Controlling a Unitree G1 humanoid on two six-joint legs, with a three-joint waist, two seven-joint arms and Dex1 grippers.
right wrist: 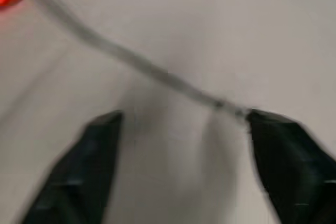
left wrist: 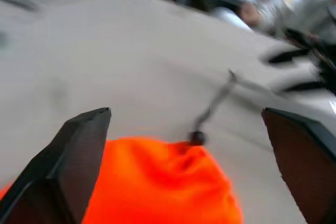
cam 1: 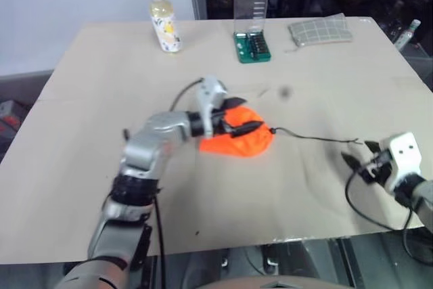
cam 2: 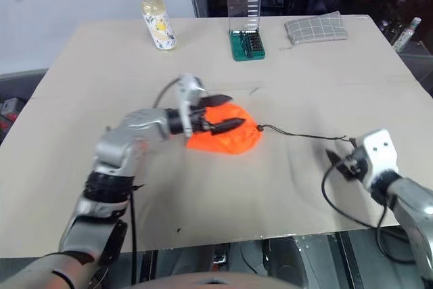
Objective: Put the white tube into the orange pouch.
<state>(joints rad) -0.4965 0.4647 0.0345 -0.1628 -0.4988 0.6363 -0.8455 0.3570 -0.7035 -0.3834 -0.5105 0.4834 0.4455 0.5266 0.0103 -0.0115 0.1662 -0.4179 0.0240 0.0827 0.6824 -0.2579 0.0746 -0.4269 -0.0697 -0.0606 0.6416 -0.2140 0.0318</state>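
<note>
Tan table [cam 1: 88,99], orange pouch [cam 1: 243,141], yellow-labelled bottle [cam 1: 164,21], writing unreadable.

No words, numbers or brand marks that I can read anywhere. The bottle [cam 1: 164,20] at the far side of the tabletop [cam 1: 101,99] carries a label with yellow markings, but its lettering is too small to make out. The green case [cam 1: 252,45] shows no legible print.

near table [cam 1: 223,214]: open | centre: orange pouch [cam 1: 240,141], cord [cam 1: 314,138] | far edge: bottle [cam 1: 164,20], screwdriver case [cam 1: 252,25]
</note>
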